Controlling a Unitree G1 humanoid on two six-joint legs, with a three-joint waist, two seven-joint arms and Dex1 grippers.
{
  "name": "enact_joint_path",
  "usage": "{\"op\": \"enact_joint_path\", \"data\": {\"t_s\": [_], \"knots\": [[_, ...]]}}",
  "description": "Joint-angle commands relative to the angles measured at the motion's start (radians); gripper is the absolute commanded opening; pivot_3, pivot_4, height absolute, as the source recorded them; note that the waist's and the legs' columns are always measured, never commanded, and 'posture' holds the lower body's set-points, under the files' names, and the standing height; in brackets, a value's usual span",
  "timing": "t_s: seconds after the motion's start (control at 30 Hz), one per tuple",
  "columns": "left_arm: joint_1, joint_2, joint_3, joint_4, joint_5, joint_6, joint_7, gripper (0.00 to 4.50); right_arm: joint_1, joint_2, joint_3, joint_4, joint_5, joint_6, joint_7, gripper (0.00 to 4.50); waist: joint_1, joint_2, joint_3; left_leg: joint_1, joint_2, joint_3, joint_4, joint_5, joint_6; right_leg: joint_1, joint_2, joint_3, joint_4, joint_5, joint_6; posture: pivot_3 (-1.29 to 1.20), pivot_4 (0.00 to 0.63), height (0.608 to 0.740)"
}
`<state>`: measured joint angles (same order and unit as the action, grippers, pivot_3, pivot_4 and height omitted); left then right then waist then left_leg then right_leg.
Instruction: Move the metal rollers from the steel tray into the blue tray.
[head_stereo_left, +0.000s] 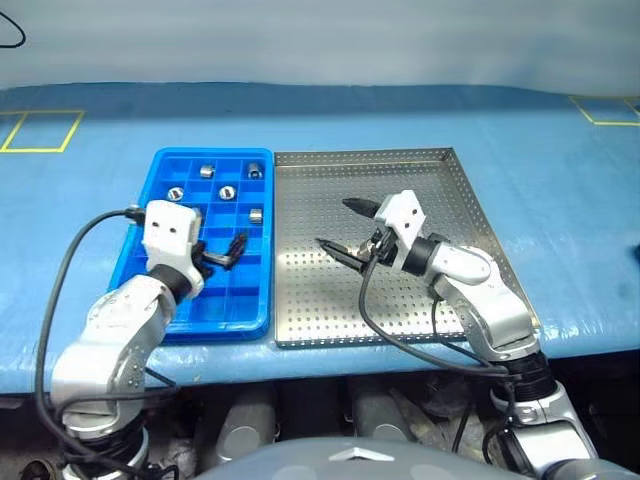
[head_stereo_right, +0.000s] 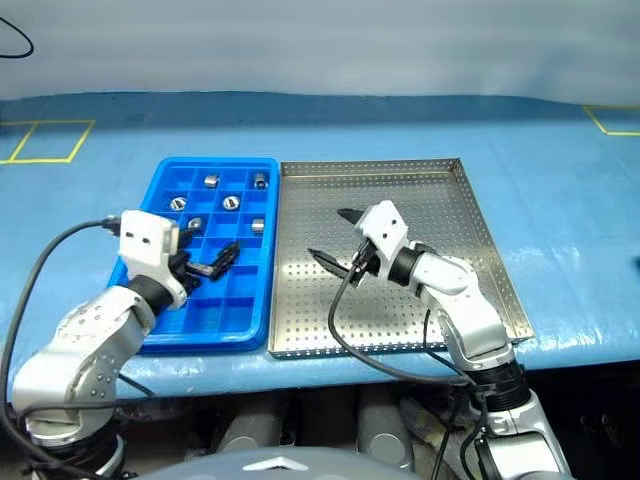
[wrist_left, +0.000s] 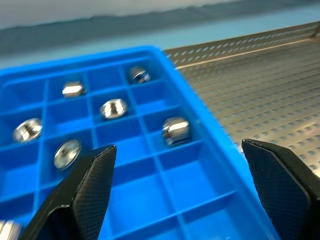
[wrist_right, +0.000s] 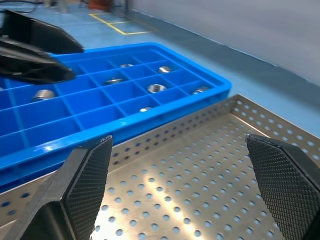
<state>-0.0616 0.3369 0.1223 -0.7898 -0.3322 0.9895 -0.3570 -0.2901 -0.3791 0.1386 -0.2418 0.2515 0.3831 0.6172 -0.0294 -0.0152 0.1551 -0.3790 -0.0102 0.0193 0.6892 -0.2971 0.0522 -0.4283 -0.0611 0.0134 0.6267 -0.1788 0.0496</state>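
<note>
Blue surface (head_stereo_left: 560, 200) carries both trays; left gripper (head_stereo_left: 228, 252) hangs wide-open, empty over blue tray (head_stereo_left: 160, 165), right gripper (head_stereo_left: 345, 230) likewise over steel tray (head_stereo_left: 455, 200); metal rollers (head_stereo_left: 227, 192) sit variously upright or sideways.

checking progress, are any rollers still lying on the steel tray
No, the steel tray has a bare perforated floor; the rollers sit in blue tray compartments.

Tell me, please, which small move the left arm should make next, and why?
Probably lift the left gripper up and back from the blue tray. Its jaws stand open and hold nothing, and every metal roller I can see lies in a compartment there. The right gripper, over the steel tray, is open too.
</note>
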Motion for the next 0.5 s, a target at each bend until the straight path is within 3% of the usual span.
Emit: {"op": "enact_joint_path", "data": {"t_s": [0.03,0.5], "knots": [[-0.006,0.044,-0.069,-0.016,-0.028,-0.090,-0.078,4.38,-0.014,0.011,-0.043,0.011,-0.022,0.047,-0.079,4.50,-0.005,0.000,0.000,0.000,0.000,0.000,0.000,0.000,0.000,0.000,0.000,0.000,0.000,0.000,0.000,-0.12,0.150,0.740],[0.012,0.136,-0.252,0.061,-0.031,-0.238,-0.206,4.38,0.031,0.038,-0.032,0.067,-0.010,0.162,-0.098,4.50,-0.028,0.000,0.000,0.000,0.000,0.001,0.000,-0.001,0.002,0.000,0.005,0.000,0.000,0.000,0.001,-0.13,0.150,0.740]]}}
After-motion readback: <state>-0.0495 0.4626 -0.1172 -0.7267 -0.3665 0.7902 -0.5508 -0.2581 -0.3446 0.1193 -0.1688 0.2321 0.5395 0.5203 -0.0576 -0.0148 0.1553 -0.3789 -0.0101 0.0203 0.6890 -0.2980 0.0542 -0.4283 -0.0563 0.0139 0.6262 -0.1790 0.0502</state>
